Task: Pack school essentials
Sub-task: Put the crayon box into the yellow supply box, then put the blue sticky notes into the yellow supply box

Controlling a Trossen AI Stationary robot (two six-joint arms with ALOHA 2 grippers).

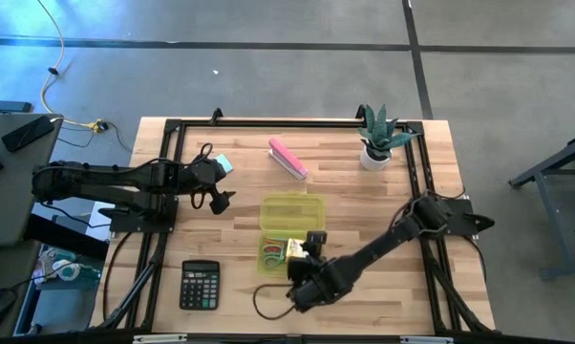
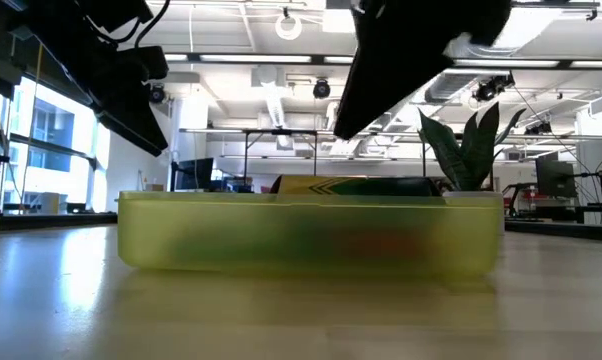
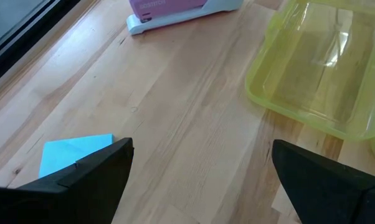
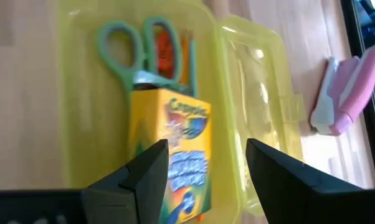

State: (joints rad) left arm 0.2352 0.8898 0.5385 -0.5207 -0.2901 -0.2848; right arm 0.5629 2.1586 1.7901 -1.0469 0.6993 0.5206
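A grey concrete floor [image 1: 268,76] crossed by dark lines surrounds the light wooden table [image 1: 240,158]; beyond it the low view shows an open hall with white ceiling ducts [image 2: 271,95] and tall windows [image 2: 41,150]. Near the table's middle lies the translucent yellow case [image 1: 292,212], its lid open flat. A potted plant [image 1: 378,139] stands well beyond the case, a pink stapler [image 1: 287,159] just beyond it, a black calculator [image 1: 200,284] near its tray. The tray holds green-handled scissors [image 4: 128,43], orange-red pens [image 4: 166,50] and the crayon box [image 4: 175,152]. The right gripper [image 4: 206,168] hovers over the crayon box, fingers partly open, holding nothing. The left gripper [image 3: 200,171], open wide, hangs over the table beside the light-blue note pad [image 3: 72,152], which lies apart from the case.
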